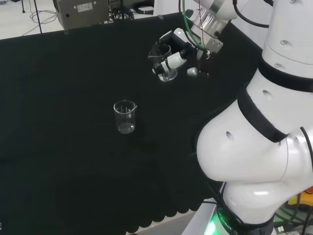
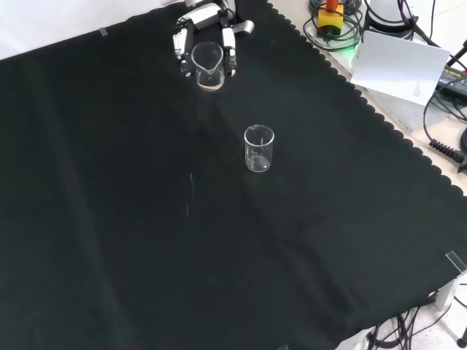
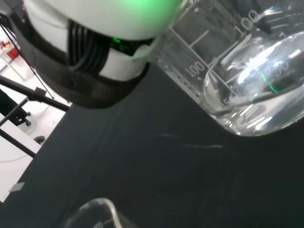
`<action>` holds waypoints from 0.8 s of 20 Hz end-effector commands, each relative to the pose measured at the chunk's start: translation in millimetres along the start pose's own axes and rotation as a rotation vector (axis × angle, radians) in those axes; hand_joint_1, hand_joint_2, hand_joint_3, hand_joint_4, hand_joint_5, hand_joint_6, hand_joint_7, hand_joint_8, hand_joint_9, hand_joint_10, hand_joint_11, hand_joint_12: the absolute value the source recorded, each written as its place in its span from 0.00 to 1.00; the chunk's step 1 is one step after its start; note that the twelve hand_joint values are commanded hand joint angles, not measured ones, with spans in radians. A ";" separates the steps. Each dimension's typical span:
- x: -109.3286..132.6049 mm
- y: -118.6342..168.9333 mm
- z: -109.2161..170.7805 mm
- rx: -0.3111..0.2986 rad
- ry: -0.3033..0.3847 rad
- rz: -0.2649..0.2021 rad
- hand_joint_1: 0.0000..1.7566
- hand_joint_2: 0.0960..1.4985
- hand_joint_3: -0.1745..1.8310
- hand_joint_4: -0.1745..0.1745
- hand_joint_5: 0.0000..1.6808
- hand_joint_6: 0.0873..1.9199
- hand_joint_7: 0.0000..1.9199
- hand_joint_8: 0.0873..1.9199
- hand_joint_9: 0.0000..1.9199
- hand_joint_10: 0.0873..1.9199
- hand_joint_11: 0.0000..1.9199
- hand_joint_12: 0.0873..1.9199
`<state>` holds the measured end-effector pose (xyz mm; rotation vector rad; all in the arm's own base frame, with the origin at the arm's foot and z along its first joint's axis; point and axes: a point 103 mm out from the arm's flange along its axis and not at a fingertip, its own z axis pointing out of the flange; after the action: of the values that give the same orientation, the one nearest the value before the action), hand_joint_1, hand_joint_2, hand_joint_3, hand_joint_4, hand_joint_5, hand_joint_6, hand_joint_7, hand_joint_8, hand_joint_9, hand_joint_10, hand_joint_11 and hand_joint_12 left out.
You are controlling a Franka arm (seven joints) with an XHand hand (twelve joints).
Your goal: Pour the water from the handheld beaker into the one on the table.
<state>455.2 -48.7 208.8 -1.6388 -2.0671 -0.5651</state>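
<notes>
Here, hand (image 1: 178,54) wrapped round handheld beaker (image 1: 163,61), table beaker (image 1: 125,116) upright, well apart

even, bright room light is noted; the black cloth (image 1: 73,122) is rendered nearly featureless. glare is seen on the held beaker (image 3: 256,90), and a blurred green glow on the arm base (image 3: 118,19).
</notes>
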 end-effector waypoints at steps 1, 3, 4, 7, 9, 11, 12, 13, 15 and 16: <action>15.2 -20.0 -1.5 0.029 -0.062 0.011 0.67 0.42 0.36 0.51 0.81 0.21 0.84 0.00 0.87 0.00 0.77 0.32; 22.6 -25.2 -0.8 0.037 -0.090 0.012 0.67 0.42 0.37 0.51 0.81 0.21 0.84 0.00 0.87 0.00 0.77 0.32; 26.6 -27.8 0.2 0.040 -0.108 0.013 0.67 0.42 0.37 0.51 0.81 0.21 0.84 0.00 0.87 0.00 0.77 0.32; 38.0 -34.1 7.0 0.070 -0.170 0.017 0.67 0.42 0.37 0.51 0.81 0.21 0.84 0.00 0.87 0.00 0.77 0.32; 42.4 -36.1 14.1 0.095 -0.197 0.022 0.67 0.42 0.37 0.51 0.81 0.21 0.84 0.00 0.87 0.00 0.77 0.32; 45.7 -37.9 21.9 0.121 -0.221 0.020 0.67 0.42 0.37 0.51 0.81 0.21 0.84 0.00 0.87 0.00 0.77 0.32; 47.2 -38.3 24.9 0.133 -0.234 0.018 0.67 0.42 0.37 0.51 0.81 0.22 0.85 0.00 0.87 0.00 0.77 0.32; 48.9 -38.6 27.6 0.144 -0.242 0.018 0.67 0.42 0.37 0.51 0.81 0.22 0.85 0.00 0.87 0.00 0.77 0.32; 52.8 -40.0 33.6 0.169 -0.266 0.023 0.67 0.42 0.37 0.51 0.81 0.22 0.85 0.00 0.87 0.00 0.77 0.32; 54.5 -41.1 36.1 0.178 -0.277 0.025 0.67 0.42 0.37 0.51 0.80 0.22 0.85 0.00 0.87 0.00 0.77 0.32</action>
<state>413.5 -19.6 214.8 -1.7195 -2.1396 -0.3002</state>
